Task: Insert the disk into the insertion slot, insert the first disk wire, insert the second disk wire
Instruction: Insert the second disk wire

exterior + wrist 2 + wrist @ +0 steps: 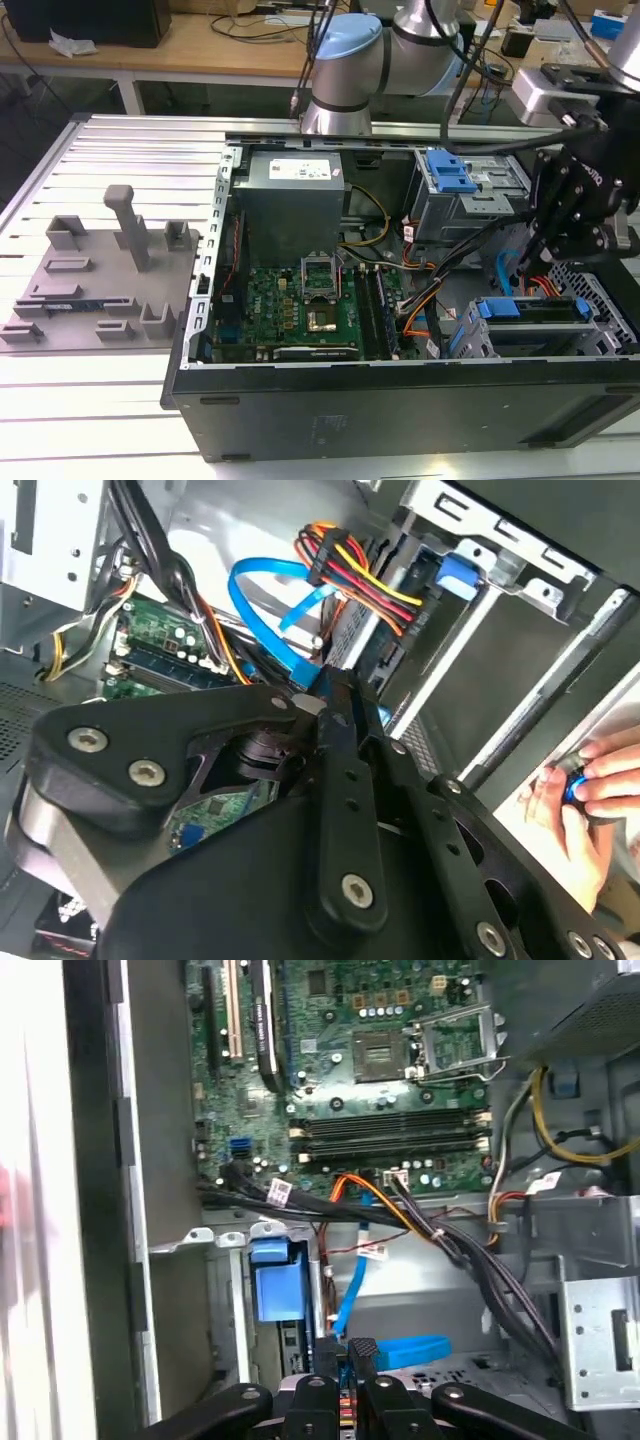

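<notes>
The disk (535,312) lies inside the insertion slot (468,338), a low grey cage at the exterior view's right, with its blue caddy (497,308) at the open end. In the first wrist view the caddy (275,1280) is beside the fingertips. My black gripper (535,262) hangs just above the cage. Its fingers (335,730) are shut on the plug of a flat blue wire (265,580) at the disk's end. A bundle of red, yellow and black wires (355,565) runs to the disk's edge (352,630). The blue wire (415,1350) loops past the gripper (355,1350).
The open computer case holds a grey power supply (290,200), a green motherboard (300,300) and a taller bay with a blue clip (450,172). Black cable bundles (450,1250) cross near the cage. A grey fixture (100,270) sits outside. A person's hand (575,800) is beside the case.
</notes>
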Motion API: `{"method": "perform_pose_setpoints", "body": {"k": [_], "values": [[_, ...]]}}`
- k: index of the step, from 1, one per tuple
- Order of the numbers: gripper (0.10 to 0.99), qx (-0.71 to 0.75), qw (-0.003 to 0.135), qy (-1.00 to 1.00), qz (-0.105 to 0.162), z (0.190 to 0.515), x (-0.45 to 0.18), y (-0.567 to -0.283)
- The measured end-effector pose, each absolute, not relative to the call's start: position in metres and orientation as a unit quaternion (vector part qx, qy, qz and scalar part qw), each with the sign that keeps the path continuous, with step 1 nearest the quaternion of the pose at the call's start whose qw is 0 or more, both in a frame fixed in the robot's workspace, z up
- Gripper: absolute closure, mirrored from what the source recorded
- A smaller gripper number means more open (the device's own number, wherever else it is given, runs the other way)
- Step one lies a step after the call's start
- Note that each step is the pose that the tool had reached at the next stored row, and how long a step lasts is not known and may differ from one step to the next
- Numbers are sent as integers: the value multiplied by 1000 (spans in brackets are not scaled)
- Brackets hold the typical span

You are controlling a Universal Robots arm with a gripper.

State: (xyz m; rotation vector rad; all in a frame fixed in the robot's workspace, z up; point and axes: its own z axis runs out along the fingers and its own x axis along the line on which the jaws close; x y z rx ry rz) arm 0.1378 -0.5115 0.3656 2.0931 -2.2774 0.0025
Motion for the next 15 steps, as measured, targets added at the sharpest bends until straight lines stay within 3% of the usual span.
{"method": "perform_pose_setpoints", "body": {"k": [11, 15], "values": [[922, 677, 22, -736, -2, 365, 143, -525], [922, 677, 12, -736, -13, 363, 144, -528]]}}
